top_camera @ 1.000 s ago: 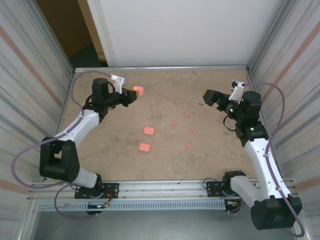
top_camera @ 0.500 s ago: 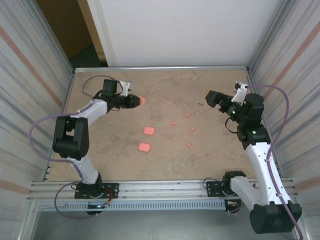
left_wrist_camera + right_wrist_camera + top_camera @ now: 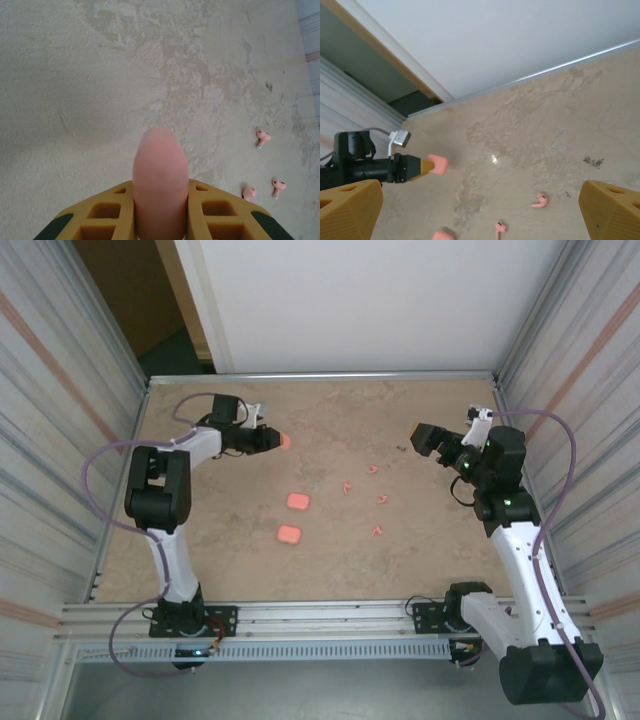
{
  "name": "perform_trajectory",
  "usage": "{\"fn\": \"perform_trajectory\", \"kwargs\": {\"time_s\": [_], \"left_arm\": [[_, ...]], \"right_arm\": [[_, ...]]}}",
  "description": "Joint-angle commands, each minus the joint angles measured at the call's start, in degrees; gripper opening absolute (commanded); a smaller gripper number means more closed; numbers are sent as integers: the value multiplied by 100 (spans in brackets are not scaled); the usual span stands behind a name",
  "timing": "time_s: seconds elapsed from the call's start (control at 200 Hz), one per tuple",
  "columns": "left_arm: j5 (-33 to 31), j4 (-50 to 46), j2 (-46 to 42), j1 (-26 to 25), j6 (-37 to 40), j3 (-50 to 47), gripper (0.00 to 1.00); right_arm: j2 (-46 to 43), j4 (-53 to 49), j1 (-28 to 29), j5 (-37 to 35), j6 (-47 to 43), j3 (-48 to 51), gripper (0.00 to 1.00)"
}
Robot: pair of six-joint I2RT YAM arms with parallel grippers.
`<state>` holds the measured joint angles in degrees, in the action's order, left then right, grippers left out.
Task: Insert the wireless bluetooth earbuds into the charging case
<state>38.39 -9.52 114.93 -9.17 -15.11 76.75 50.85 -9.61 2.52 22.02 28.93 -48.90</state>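
The desk (image 3: pixel 330 560) looks like mottled beige stone or laminate, matt and faintly scuffed. The pink case (image 3: pixel 160 165) is smooth plastic with a soft satin sheen; the earbuds (image 3: pixel 263 137) at 3 o'clock from it look like the same smooth plastic. The left gripper (image 3: pixel 160 186) has jaws of grainy, matt yellow plastic with moulded pockets. The side walls (image 3: pixel 60 390) are ribbed sheet metal, dully shiny.

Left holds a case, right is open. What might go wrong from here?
1. The left end effector pinches the pink case by one end, much of it sticking out; pressing an earbud in may pivot it or pop it loose.
2. The earbuds are tiny, lying flat and close together; the open right end effector may scatter them or grab one at a bad angle.
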Motion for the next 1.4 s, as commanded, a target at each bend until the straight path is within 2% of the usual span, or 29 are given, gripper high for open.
{"fn": "perform_trajectory", "kwargs": {"time_s": [0.0, 0.125, 0.466, 0.621, 0.817, 0.922, 1.168, 1.393], "left_arm": [[126, -237, 179, 61, -79, 226, 18], [63, -230, 318, 83, -102, 243, 23], [-95, -276, 253, 191, 52, 56, 50], [-148, -122, -81, 332, 52, -237, 58], [-158, 107, -903, 481, 57, -698, 62], [-200, 271, -1495, 529, 54, -1009, 62], [-430, 678, -2892, 583, 19, -1805, 63], [-943, 900, -4185, 600, 15, -2526, 63]], "right_arm": [[47, -26, -33, -102, -185, -240, 100], [95, -57, -35, -75, -204, -291, 100], [99, -242, -53, -13, -299, -228, 100], [89, -297, -51, 155, -515, -330, 100], [294, -120, 55, 731, -799, -392, 100], [472, -144, 468, 769, -1233, -467, 100], [1094, -221, 2090, 319, -3174, -602, 100], [2083, -520, 2899, 256, -4282, -1107, 100]]}}
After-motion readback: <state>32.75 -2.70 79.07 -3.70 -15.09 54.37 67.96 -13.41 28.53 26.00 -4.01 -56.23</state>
